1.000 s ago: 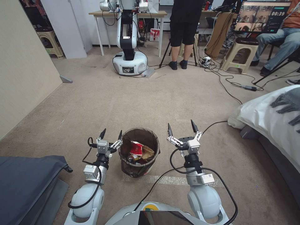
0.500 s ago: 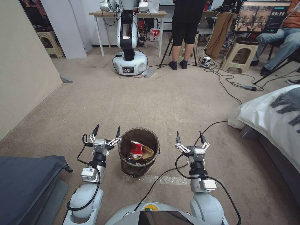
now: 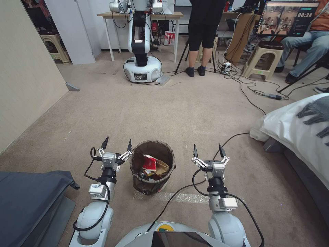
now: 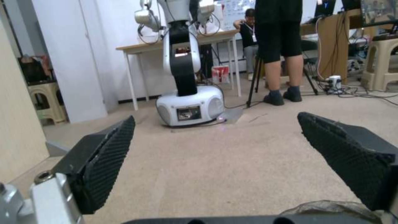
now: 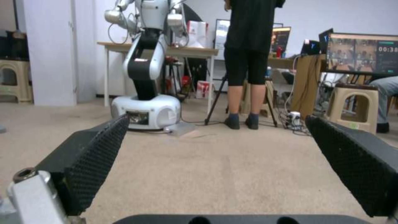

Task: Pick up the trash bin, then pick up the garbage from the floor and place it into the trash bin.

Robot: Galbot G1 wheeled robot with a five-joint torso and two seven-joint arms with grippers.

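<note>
Both arms have pulled outward from the bin compared with the oldest picture, where the left claw sat against the rim and the right one was closer in; over the last half second nothing has shifted at all.

Now the small round trash bin with its dark brown-black bag liner (image 3: 153,167) stands upright on the beige carpet (image 3: 171,109), directly ahead of the robot and between the two arms. Inside it lie a red paper cup and wrappers (image 3: 150,164), so the garbage looks already gathered; the carpet around shows no loose litter that I can make out.

The left claw (image 3: 117,144) hovers just beside the bin's left wall, spread wide and empty, tips pointing forward. The right claw (image 3: 208,150) hangs farther off on the other side, likewise released and holding nothing; both wrist views show ribbed black pads (image 4: 108,161) (image 5: 93,168) wide apart with bare carpet between them.

What any further move turns on: the bin lies inboard of each claw, to the right of the left one and to the left of the right one, and the left arm is clearly nearer. As the bin is round, its rim offers the same edge from either side
</note>
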